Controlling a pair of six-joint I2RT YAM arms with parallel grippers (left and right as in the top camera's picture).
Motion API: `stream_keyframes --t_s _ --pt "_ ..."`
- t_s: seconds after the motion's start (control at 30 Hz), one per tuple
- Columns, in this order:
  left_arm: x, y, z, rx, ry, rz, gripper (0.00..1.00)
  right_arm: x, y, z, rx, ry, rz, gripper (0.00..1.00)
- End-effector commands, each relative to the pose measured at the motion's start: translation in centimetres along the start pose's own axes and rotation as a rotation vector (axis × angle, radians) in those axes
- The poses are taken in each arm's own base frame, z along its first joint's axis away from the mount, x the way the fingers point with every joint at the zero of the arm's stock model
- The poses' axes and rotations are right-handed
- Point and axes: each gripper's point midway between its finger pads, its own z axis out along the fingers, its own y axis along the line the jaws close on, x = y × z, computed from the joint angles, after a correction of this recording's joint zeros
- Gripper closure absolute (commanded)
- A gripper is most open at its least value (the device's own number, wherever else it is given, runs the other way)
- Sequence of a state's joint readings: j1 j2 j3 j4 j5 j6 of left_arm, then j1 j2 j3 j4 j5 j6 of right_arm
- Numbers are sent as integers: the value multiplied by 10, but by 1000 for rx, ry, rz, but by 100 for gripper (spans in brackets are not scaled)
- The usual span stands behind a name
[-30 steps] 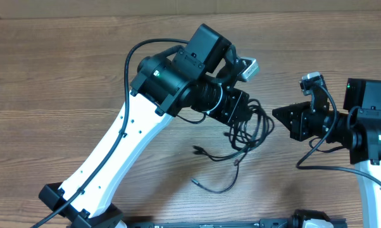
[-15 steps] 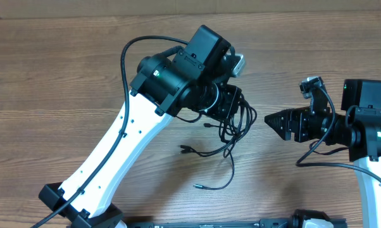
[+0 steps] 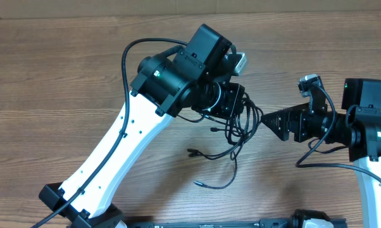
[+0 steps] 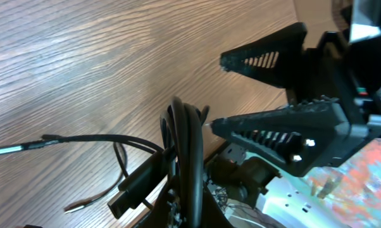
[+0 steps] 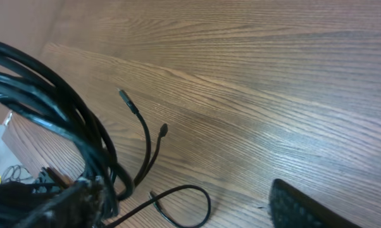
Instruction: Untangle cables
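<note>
Black cords, a bunched knot of them: the cables (image 3: 242, 122) hang from the left claw (image 3: 233, 101), which is clamped tight on the bundle and holds it up near the middle of the wooden worktop (image 3: 64, 76). Loose plug ends (image 3: 193, 152) hang in the air below and to the left arm's side of the knot.

Now the relation that matters. The right claw (image 3: 266, 120) points straight at the bundle, just beside it on the right arm's side, and it is the free one. In the left wrist view the right claw (image 4: 218, 92) has its two fingers spread wide, one above the other. The looped strands (image 4: 187, 142) rise upright just in front of the lower fingertip. Whether they touch it, I cannot tell. So the strands' long axis runs across the claw's line of approach, which looks like a good setup for closing on a strand.

What has changed? A second ago the right claw sat just beside the knot with its fingers together. It has since opened up. The left arm has also shifted the knot a little, and the trailing plug ends have moved with it.
</note>
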State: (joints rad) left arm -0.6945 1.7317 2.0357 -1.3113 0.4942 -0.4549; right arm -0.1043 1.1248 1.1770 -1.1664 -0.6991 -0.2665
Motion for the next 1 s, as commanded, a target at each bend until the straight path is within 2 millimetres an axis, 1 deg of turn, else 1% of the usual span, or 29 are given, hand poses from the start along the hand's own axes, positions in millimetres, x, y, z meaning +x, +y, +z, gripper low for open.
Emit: stream_keyframes --t_s 0.0,0.07,0.1,0.27,0.4,0.53,0.6,0.67,0.73,0.97 --pt "6 -21 -8 66 3 17 96 -2 0 -1 -1 -8 -23 9" --pt "8 -23 -7 69 8 22 96 -1 -3 -1 20 -4 -22 1" --pt "8 -23 -7 69 9 22 96 -1 -3 -1 20 -4 -23 0" --pt "8 -23 -7 69 8 23 96 -1 -3 -1 20 -4 -22 0" --pt "3 -5 -7 -30 -27 13 96 -1 -3 -1 20 -4 -22 0" --pt "6 -3 -7 -40 -16 36 96 -1 -3 -1 20 -2 -20 0" --pt "7 -5 -7 -27 -10 36 96 0 -3 -1 20 -1 -19 0" --pt "10 -18 -7 44 13 67 96 0 -5 -1 31 2 -19 0" --pt "10 -20 -7 60 16 71 96 0 -6 -1 34 2 -19 0" --pt "12 -20 -7 60 21 98 96 1 -9 -1 53 6 -19 0"
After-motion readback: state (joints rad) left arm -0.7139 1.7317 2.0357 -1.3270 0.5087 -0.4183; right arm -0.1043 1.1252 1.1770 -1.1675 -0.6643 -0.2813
